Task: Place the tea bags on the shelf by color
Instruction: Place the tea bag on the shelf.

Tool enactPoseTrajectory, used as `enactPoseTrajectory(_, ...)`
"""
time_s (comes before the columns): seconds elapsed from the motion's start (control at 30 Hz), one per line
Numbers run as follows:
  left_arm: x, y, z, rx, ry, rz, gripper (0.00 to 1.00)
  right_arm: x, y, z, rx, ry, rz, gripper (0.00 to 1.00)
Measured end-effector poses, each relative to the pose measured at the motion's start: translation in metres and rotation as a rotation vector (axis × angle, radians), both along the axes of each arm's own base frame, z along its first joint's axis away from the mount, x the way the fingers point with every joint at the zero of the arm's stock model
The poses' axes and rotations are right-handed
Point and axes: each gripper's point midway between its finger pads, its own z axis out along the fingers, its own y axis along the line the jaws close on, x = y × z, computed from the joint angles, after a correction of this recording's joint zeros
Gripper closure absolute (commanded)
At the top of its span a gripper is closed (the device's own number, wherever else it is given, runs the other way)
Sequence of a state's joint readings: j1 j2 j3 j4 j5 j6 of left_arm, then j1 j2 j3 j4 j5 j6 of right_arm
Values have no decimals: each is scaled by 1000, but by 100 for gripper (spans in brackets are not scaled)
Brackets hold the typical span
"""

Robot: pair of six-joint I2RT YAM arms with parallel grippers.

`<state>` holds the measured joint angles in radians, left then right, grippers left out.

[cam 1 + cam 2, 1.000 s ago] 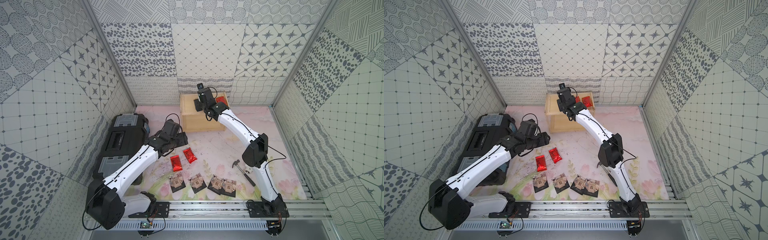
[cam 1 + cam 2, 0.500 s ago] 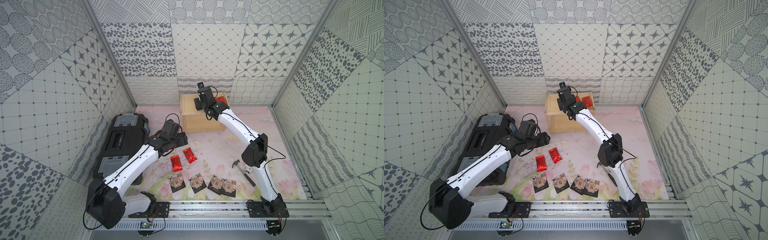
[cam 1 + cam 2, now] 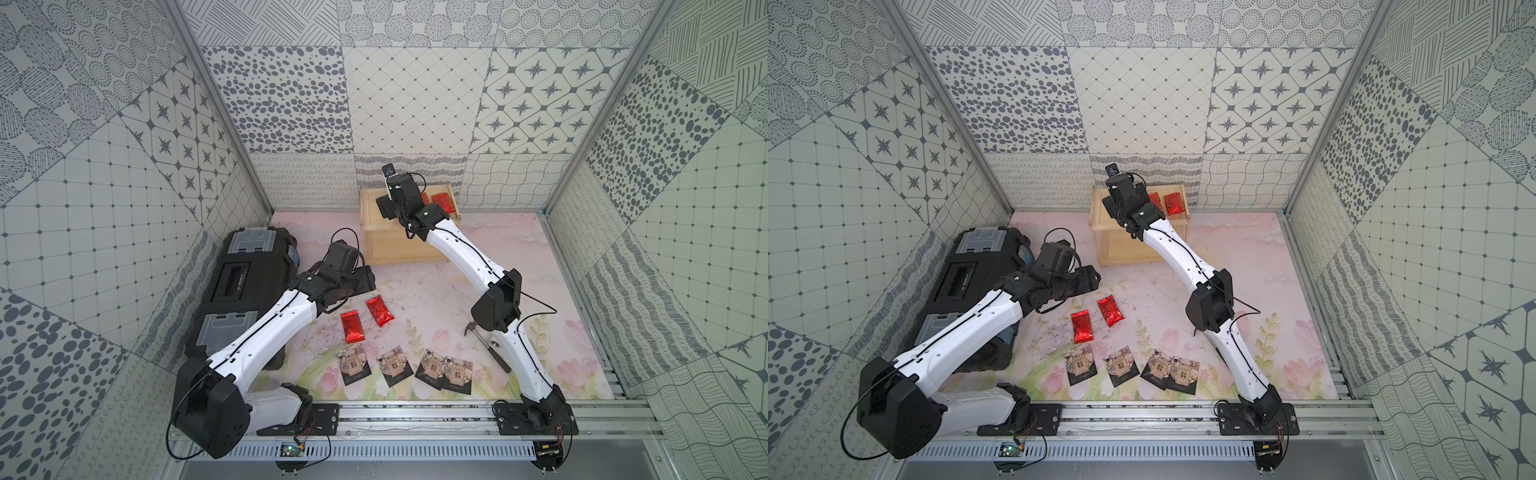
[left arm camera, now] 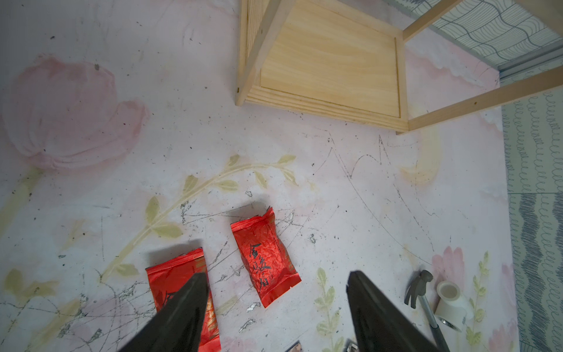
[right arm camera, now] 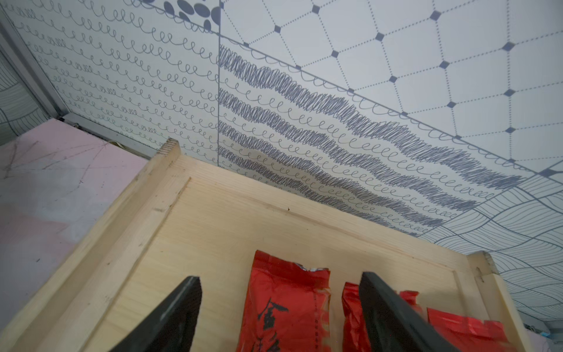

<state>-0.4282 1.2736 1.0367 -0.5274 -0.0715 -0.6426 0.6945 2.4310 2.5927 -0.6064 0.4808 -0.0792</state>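
Note:
The pale wooden shelf (image 3: 374, 232) stands at the back of the mat. My right gripper (image 5: 280, 279) hovers open over its top tier (image 5: 213, 231), where three red tea bags lie: one (image 5: 286, 304) loose between the fingers and two (image 5: 350, 307) (image 5: 466, 332) beside it. My left gripper (image 4: 277, 275) is open and empty above the mat. Below it lie two red tea bags (image 4: 265, 256) (image 4: 176, 280), the second partly behind a finger. Several dark square tea bags (image 3: 354, 365) (image 3: 457, 372) lie in a row near the front rail.
A long black toolbox (image 3: 245, 291) lies along the left wall beside my left arm. A small hammer (image 4: 420, 289) and a white plastic fitting (image 4: 451, 297) rest on the mat by my right arm. The shelf's lower tier (image 4: 329, 70) holds nothing.
My right gripper's jaws have spread wider over the shelf top, leaving the red tea bag lying free between them. The left arm has not moved.

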Motion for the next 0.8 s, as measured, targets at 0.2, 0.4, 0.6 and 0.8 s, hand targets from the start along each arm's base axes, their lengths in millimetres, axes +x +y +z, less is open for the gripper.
enactPoseTrajectory(0.2,-1,-1,0,-6,3,-6,23,2,-4,-15,-50,19,-16,13)
enactPoseTrajectory(0.4,-1,-2,0,-9,2,-8,23,5,-10,-11,-54,8,-35,13)
enactPoseTrajectory(0.6,-2,-1,0,-9,4,-8,23,7,-14,-10,-56,5,-48,14)
enactPoseTrajectory(0.8,-2,-1,0,-9,4,-8,23,9,-18,-10,-58,4,-58,14)
